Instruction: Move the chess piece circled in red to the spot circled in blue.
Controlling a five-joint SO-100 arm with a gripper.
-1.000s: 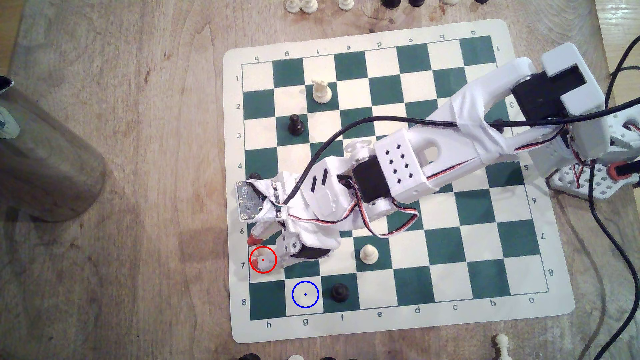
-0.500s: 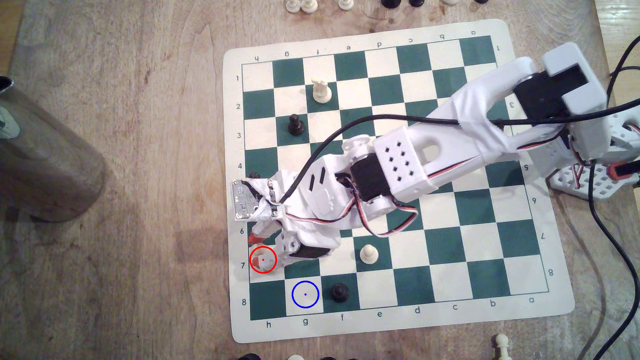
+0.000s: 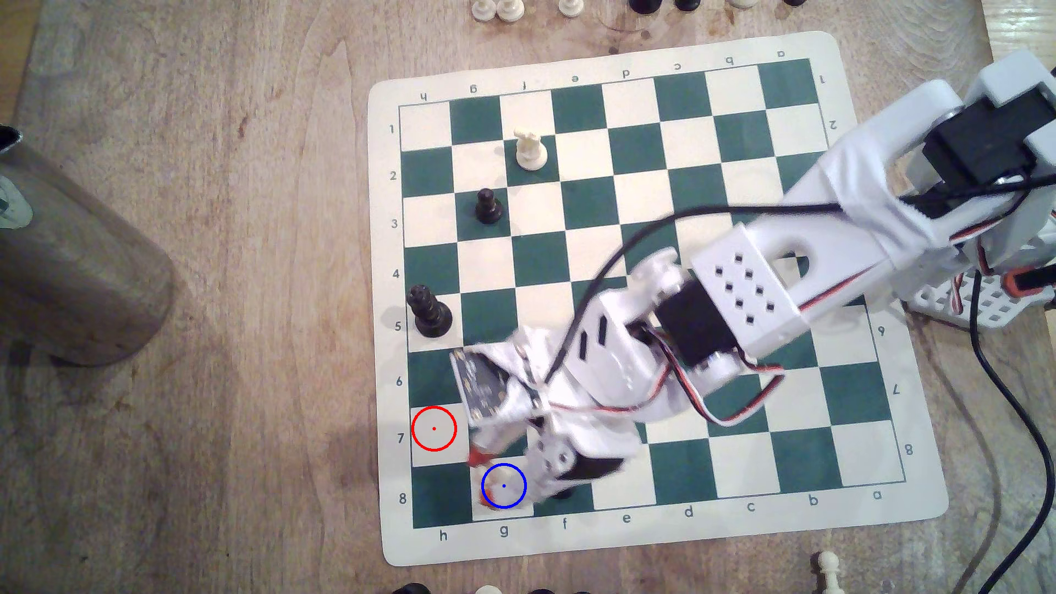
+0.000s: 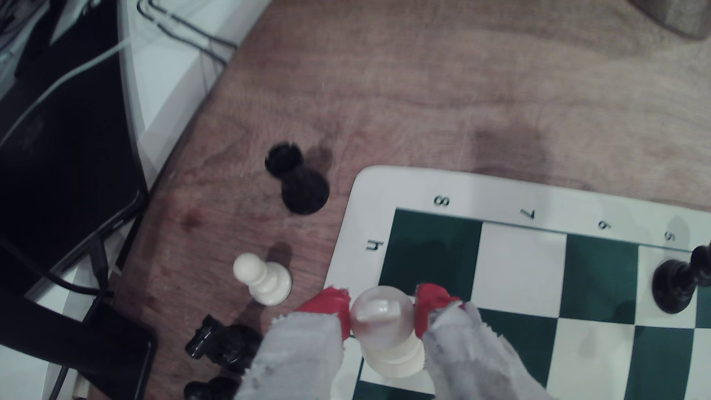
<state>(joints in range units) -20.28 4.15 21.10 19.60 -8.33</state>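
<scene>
In the exterior view the chess piece circled in red [image 3: 504,484], cream-white with a rounded top, is now held over the spot circled in blue [image 3: 517,469], a cream square on row 8 of the green-and-cream board [image 3: 657,542]. My gripper [image 3: 484,478] is shut on it, one red-tipped finger on either side. The wrist view shows the same cream piece [image 4: 383,319] pinched at its head between the red fingertips [image 4: 327,305] of the gripper [image 4: 383,312]. The red ring [image 3: 434,428] encloses a bare cream square.
A tall black piece [image 3: 430,314] stands on h5, a black pawn [image 3: 488,207] on g3 and a cream crowned piece [image 3: 530,149] on f2. A dark piece [image 3: 563,492] sits right beside the gripper. Off the board lie a black rook [image 4: 298,180] and cream pawn [image 4: 263,280]. A metal cylinder [image 3: 68,257] stands at the exterior view's left.
The gripper has carried the cream piece from the red-ringed square down and right to the blue-ringed one. The arm swung with it, uncovering the black piece on h5.
</scene>
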